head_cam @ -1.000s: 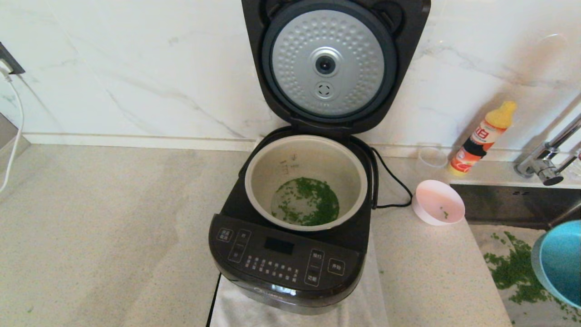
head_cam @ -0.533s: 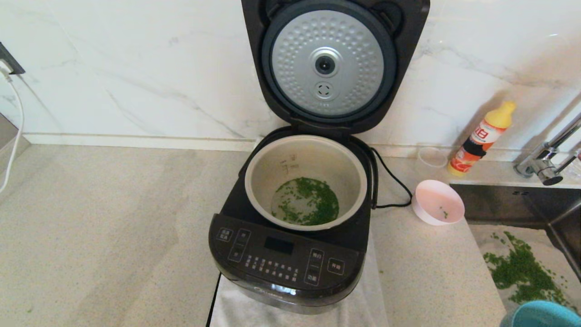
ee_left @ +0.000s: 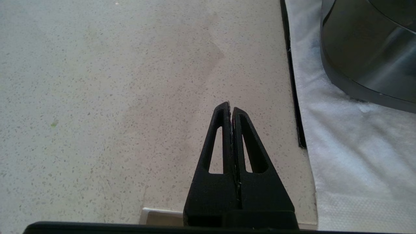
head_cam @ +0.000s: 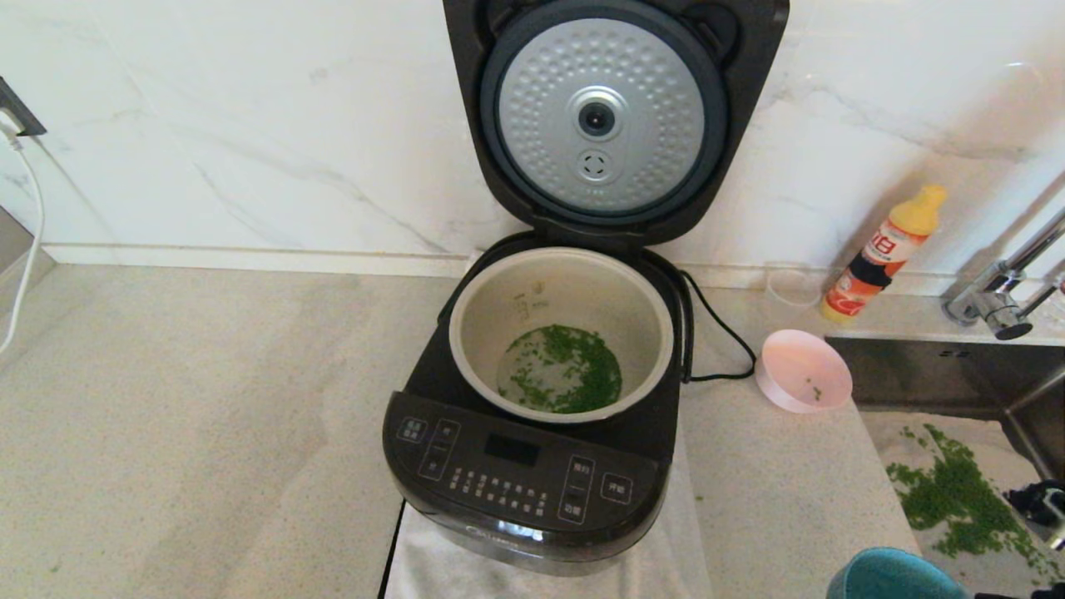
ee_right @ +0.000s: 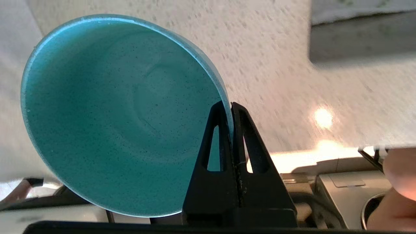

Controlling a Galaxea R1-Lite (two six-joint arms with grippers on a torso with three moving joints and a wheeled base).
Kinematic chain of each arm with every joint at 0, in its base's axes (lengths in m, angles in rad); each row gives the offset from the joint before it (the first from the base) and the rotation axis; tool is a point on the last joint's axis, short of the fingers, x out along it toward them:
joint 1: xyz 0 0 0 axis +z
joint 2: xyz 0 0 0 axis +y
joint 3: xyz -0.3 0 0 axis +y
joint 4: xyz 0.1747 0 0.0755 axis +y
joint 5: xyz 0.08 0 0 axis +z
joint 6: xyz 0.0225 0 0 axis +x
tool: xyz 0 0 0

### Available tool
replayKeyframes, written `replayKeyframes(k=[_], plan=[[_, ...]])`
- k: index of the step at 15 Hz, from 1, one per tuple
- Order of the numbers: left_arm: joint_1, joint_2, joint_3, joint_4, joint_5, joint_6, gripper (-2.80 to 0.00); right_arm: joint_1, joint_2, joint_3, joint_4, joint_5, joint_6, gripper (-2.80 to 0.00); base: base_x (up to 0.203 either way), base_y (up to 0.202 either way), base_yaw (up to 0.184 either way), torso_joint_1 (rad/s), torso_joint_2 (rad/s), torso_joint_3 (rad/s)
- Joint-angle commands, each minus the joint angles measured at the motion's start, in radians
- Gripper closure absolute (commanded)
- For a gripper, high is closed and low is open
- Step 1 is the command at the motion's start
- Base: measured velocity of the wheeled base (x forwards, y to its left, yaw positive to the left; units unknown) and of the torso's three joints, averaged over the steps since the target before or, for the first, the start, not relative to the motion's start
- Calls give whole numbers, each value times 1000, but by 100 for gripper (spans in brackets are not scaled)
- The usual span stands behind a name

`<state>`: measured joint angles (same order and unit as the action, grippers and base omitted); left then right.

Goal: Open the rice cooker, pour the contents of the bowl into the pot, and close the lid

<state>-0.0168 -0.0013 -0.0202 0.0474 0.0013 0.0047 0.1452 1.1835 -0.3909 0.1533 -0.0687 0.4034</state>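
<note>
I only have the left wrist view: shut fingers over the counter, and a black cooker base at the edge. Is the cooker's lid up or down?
Observer: Up. The lid stands open, with its silver underside facing forward.
Operator: Anything in the pot?
Observer: Yes, green bits lie scattered on the bottom of the pot.
Operator: And the right arm?
Observer: The right gripper is shut on the rim of an empty teal bowl, low at the robot's right.
</note>
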Motion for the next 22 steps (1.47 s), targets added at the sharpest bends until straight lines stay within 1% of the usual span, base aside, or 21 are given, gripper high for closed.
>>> replayKeyframes(k=[1,3,5,9,11,14,15,21,22], plan=[[0,1,-1,0,0,0,0,3,124,22,-57,0,2,0,0,0,0,0,0,0],[0,1,-1,0,0,0,0,3,180,27,-130,-3,1,0,0,0,0,0,0,0],[0,1,0,0,0,0,0,3,239,41,-232,-7,0,0,0,0,0,0,0,0],[0,1,0,0,0,0,0,8,295,43,-379,-12,0,0,0,0,0,0,0,0],[0,1,0,0,0,0,0,10,321,43,-431,-13,2,0,0,0,0,0,0,0],[0,1,0,0,0,0,0,8,329,35,-440,-18,0,0,0,0,0,0,0,0],[0,1,0,0,0,0,0,10,327,35,-440,-31,0,-280,0,0,0,0,0,0],[0,1,0,0,0,0,0,4,258,42,-441,-52,0,-280,0,0,0,0,0,0],[0,1,0,0,0,0,0,0,228,40,-446,-73,1,-280,0,0,0,0,0,0]])
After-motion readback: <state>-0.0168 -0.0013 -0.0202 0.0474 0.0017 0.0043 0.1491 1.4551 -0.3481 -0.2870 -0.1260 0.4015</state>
